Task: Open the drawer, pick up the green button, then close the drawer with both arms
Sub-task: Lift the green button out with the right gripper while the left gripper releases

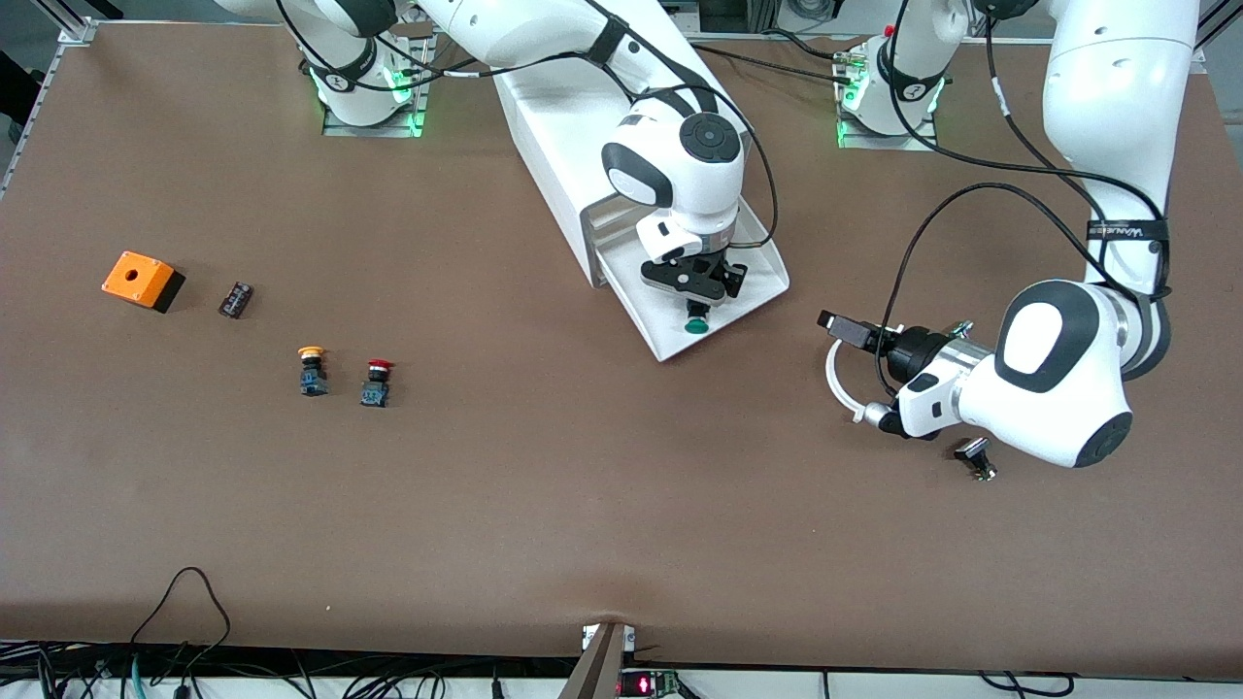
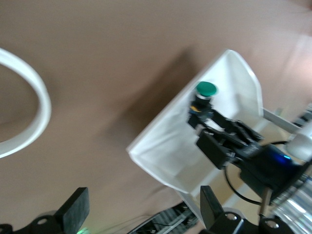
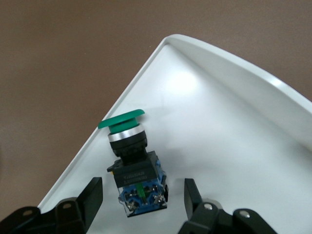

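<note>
The drawer [image 1: 767,274] stands pulled out of the white cabinet [image 1: 554,146]. The green-capped button [image 1: 695,323] lies on its side in the drawer near the front rim. My right gripper [image 1: 695,293] is open just over it. In the right wrist view the right gripper [image 3: 142,197] has a finger on each side of the button's [image 3: 131,161] blue body, not touching it. My left gripper [image 2: 144,209] is open, held above the table beside the drawer [image 2: 161,151] toward the left arm's end. It faces the button [image 2: 204,91].
A yellow-capped button [image 1: 312,370] and a red-capped button [image 1: 377,382] lie toward the right arm's end. An orange box [image 1: 142,280] and a small black part [image 1: 236,299] lie past them. A small black piece [image 1: 977,458] lies by the left arm [image 1: 1058,379].
</note>
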### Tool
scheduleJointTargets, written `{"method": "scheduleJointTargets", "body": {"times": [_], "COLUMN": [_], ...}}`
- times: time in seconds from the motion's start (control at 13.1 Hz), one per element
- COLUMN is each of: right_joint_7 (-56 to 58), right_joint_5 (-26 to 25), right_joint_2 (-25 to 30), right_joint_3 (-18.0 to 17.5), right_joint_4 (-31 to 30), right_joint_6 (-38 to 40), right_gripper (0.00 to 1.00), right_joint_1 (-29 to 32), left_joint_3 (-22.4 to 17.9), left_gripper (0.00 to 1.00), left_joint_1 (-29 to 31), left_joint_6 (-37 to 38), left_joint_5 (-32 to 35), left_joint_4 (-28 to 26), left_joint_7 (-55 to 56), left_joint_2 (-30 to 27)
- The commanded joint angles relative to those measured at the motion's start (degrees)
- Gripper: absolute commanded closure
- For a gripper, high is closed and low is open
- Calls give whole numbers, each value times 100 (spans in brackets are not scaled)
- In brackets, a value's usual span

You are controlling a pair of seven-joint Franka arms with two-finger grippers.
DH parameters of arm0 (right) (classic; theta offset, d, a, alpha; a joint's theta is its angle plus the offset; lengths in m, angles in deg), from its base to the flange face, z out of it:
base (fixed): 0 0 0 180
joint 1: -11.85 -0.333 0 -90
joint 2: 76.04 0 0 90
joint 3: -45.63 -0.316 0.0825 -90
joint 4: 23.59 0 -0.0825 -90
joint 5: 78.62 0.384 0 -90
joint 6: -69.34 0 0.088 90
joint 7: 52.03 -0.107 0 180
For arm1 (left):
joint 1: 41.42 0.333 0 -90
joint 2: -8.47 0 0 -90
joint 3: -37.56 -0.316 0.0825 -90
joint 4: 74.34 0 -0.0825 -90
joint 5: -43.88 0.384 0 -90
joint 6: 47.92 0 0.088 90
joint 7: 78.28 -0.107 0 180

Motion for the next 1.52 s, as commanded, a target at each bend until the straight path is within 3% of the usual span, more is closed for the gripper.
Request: {"method": "scheduleJointTargets", "body": {"times": [0.0, 0.15, 0.38, 0.46, 0.84, 1.14, 1.45], "right_joint_7": [-6, 38, 187, 197, 205, 293, 1686], "right_joint_5": [-114, -114, -114, -114, -123, -70, 35], "right_joint_2": [-129, -138, -121, -86, 160, 283, 687], "right_joint_3": [55, 55, 64, 64, 266, 205, 170], "right_joint_4": [167, 167, 167, 175, 254, 922, 914], "right_joint_6": [-99, -109, -65, -30, 58, 699, 1384], "right_gripper": [56, 70, 98, 100, 100, 100, 100], "right_joint_1": [-80, -88, -132, -124, -71, 332, 1008], "left_joint_3": [-23, -5, -102, -94, -94, -102, -41], "left_gripper": [0, 0, 0, 0, 0, 0, 0], "left_joint_1": [-456, -659, -572, -459, -352, -361, -414], "left_joint_6": [115, 80, -498, -527, -527, -606, -728], "left_joint_5": [1232, 2025, 2072, 2089, 2344, 2371, 2388], "left_joint_4": [764, 1230, 1417, 1434, 1435, 1382, 1347], "left_joint_7": [327, 318, 327, 266, 221, 781, 1749], "left_joint_2": [-24, -15, 2, -6, -42, -24, -33]}}
